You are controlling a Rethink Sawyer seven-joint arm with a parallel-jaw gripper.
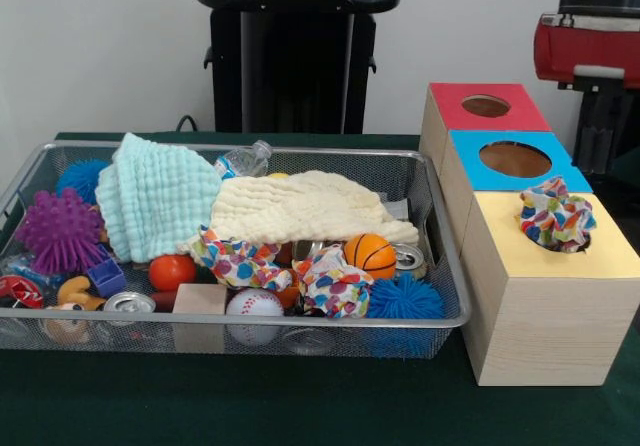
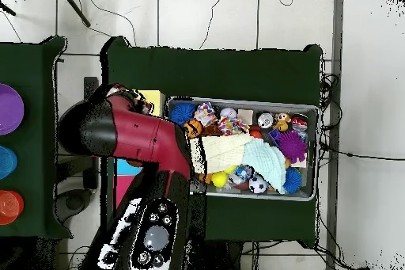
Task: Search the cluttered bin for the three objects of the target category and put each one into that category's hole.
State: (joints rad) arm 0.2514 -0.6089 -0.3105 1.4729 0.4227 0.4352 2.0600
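The three small white fabric pieces printed with red, blue, yellow and orange dots appeared soft, light and limp, so each would likely crumple under a grip and sag from it. A pinch on a raised fold near the middle looked the safest hold.

One dotted piece [image 1: 556,214] sat bunched at the round hole [image 1: 578,240] in the yellow-topped pale wooden box [image 1: 560,316], at the right of the front view, partly hanging over the opening and not fully through. Two more dotted pieces [image 1: 238,261] [image 1: 332,284] lay in the wide silver wire-mesh basket [image 1: 250,321], lower centre of that view, just below the cream-yellow waffle towel [image 1: 305,208]. The left one was touching that towel's edge. The right one lay between an orange ball [image 1: 370,255] and a white baseball [image 1: 254,304].

The red and black arm [image 2: 146,136] covered the boxes in the overhead view. The pincer itself could not be made out, so its opening cannot be told.
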